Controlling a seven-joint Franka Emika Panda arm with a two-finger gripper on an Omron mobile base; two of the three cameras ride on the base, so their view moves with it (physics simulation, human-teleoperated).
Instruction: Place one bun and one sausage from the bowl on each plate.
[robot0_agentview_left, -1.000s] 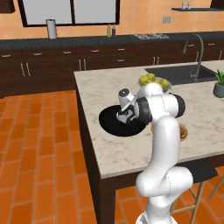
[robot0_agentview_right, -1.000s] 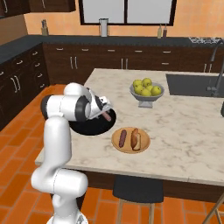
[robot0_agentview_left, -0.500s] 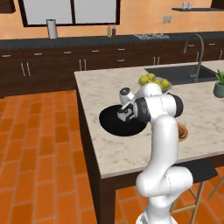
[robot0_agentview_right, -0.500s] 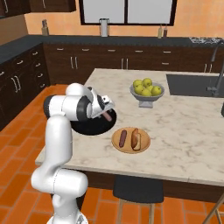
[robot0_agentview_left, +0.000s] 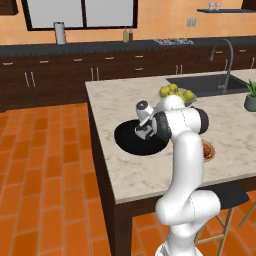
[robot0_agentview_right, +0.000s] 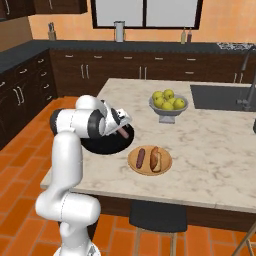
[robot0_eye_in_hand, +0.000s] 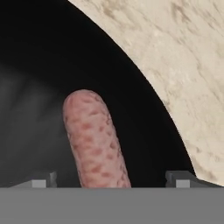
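Observation:
A pink-brown sausage (robot0_eye_in_hand: 94, 140) lies in the glossy black bowl (robot0_eye_in_hand: 35, 65), running up between my two fingertips. My gripper (robot0_eye_in_hand: 111, 181) is open and low over it, one tip on each side and neither touching it. From the right base view the gripper (robot0_agentview_right: 120, 126) hangs over the bowl (robot0_agentview_right: 102, 146) at its right side, with the sausage (robot0_agentview_right: 122, 133) just under it. The tan plate (robot0_agentview_right: 150, 170) beside the bowl holds a second sausage (robot0_agentview_right: 141, 156) and a bun (robot0_agentview_right: 155, 158). In the left base view the gripper (robot0_agentview_left: 144, 131) is down in the bowl (robot0_agentview_left: 127, 142).
A grey footed bowl of yellow-green fruit (robot0_agentview_right: 168, 102) stands behind the tan plate. A sink (robot0_agentview_right: 220, 97) with a faucet is set into the far right of the marble counter (robot0_eye_in_hand: 183, 65). The bowl sits near the counter's left edge.

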